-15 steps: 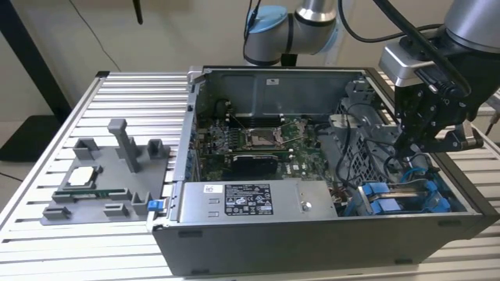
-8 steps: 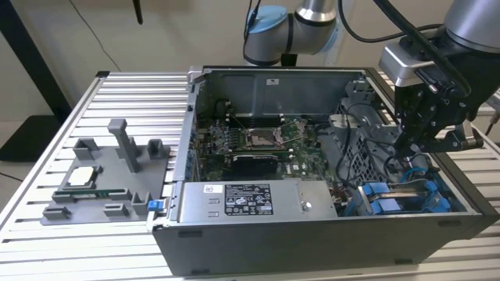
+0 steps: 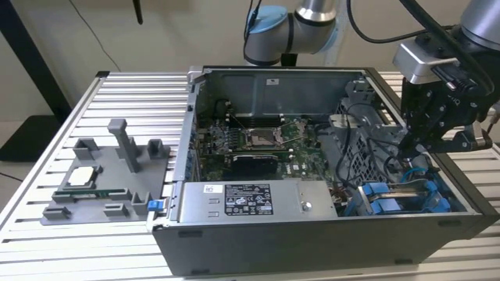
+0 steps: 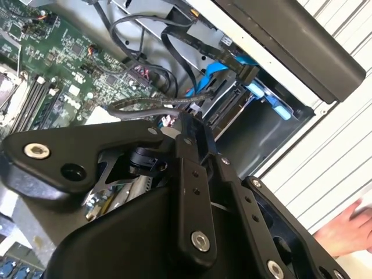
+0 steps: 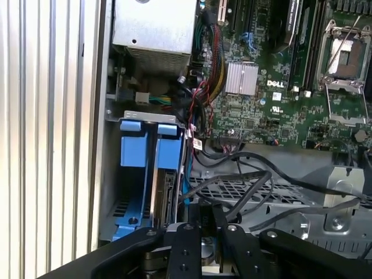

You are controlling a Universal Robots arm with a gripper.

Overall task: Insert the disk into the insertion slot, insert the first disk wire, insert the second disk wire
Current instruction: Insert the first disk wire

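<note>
Blue plastic marks where the disk [image 5: 167, 195] stands on edge, clipped in its bright carrier frame and seated in the insertion slot [image 5: 119, 206], a grey sheet-metal bay in a corner of the open computer case [image 3: 312, 243]. A second blue carrier [image 5: 133, 152] stands just beside it in the same bay. The robot arm's black hand [image 3: 413, 153] reaches down into the case at the exterior view's right, above the blue fittings. In the first wrist view the hand [image 5: 210, 224] hangs close to the disk's end, where a thin blue cable [image 5: 185, 189] runs alongside the drive. Loose black cables [image 5: 256, 174] cross the perforated grey cage [image 5: 244, 189] next to it. In the second wrist view the hand [image 4: 189, 125] sits near a grey braided cable [image 4: 151, 103] looping over the green motherboard [image 4: 64, 52]. The hand is clenched, but whether it is gripping a wire cannot be told from these angles. A silver labelled power-supply box [image 3: 238, 202] lies along the case's near side. The case rests on a slatted aluminium surface [image 3: 78, 257]. A grey fixture [image 3: 109, 175] holding small computer parts sits right beside the case, toward the exterior view's left.
</note>
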